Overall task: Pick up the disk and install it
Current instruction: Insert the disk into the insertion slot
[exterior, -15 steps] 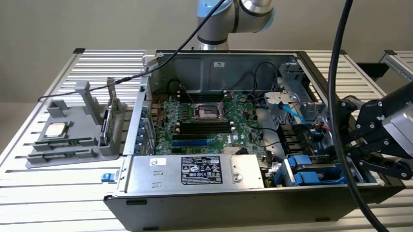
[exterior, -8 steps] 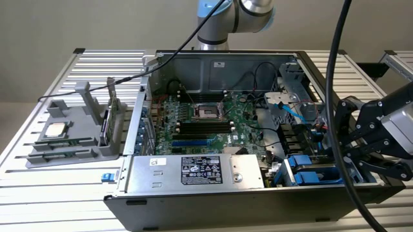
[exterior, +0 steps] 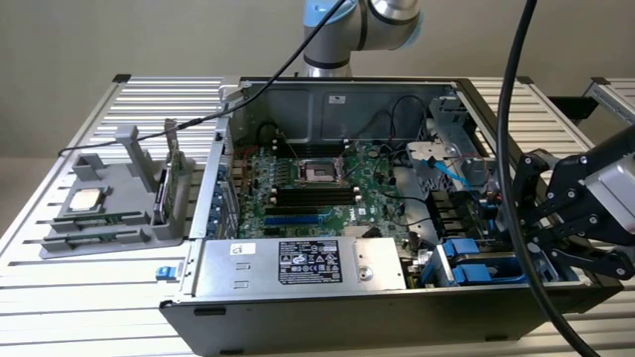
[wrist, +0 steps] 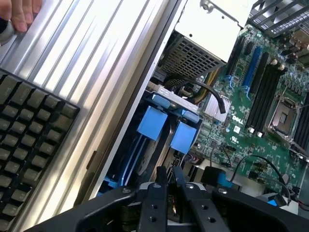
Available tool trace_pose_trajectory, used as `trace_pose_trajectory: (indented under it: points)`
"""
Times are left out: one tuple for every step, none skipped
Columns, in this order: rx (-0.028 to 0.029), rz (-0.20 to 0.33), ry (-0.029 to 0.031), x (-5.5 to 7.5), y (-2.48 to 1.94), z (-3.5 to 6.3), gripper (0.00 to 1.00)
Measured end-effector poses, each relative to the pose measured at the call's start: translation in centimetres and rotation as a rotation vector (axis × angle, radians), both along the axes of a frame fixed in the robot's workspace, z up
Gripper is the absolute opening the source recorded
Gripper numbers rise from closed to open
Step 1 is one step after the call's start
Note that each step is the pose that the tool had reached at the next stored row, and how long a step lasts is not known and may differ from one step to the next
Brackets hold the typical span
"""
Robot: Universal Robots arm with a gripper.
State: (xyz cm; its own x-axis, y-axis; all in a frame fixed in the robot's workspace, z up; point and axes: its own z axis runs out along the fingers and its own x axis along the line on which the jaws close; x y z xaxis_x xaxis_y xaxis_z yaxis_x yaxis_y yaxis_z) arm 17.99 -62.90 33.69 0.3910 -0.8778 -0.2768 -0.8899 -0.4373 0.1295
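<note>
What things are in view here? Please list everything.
table: 1, silver, under everything
case: 1, grey, open, on table
motherboard: 1, green, in case
power supply: 1, silver, in case
carriers: 2, blue, in case
holder: 1, grey, beside case
chip: 1, silver, on holder
card: 1, dark, upright in holder
keyboard: 1, dark, on table
cables: several, black, over case
hand: 1, by keyboard
arm: 1, grey-blue, behind case
tool: 1, black, above carriers

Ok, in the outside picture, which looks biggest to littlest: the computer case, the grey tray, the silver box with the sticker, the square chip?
1. computer case
2. grey tray and silver box with the sticker, about alike
3. square chip
</note>
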Motion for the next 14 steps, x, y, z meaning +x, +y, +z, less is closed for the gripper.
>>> trace_pose_trajectory:
  points:
    - [-0.0005,-0.002,0.003,0.0,0.04,0.0,0.17]
    - [-0.0006,-0.006,0.005,-0.01,0.05,-0.01,0.17]
    - [-0.0006,-0.011,0.0065,-0.02,0.06,-0.01,0.17]
    - [-0.0007,-0.017,0.0082,-0.02,0.07,0.0,0.17]
    - [-0.0007,-0.024,0.0101,-0.03,0.08,0.01,0.17]
    - [-0.0007,-0.032,0.0116,-0.03,0.08,0.01,0.17]
    - [-0.0007,-0.041,0.0126,-0.03,0.08,0.01,0.17]
    - [-0.0005,-0.052,0.0135,-0.03,0.08,0.0,0.17]
    - [-0.0006,-0.062,0.0145,-0.03,0.08,0.01,0.17]
    - [-0.0007,-0.071,0.0157,-0.03,0.08,0.01,0.17]
    - [-0.0005,-0.08,0.0168,-0.03,0.08,0.0,0.17]
    - [-0.0004,-0.089,0.018,-0.03,0.08,0.0,0.17]
    - [-0.0005,-0.097,0.0192,-0.03,0.08,0.01,0.17]
    - [-0.0004,-0.106,0.0205,-0.03,0.08,0.0,0.17]
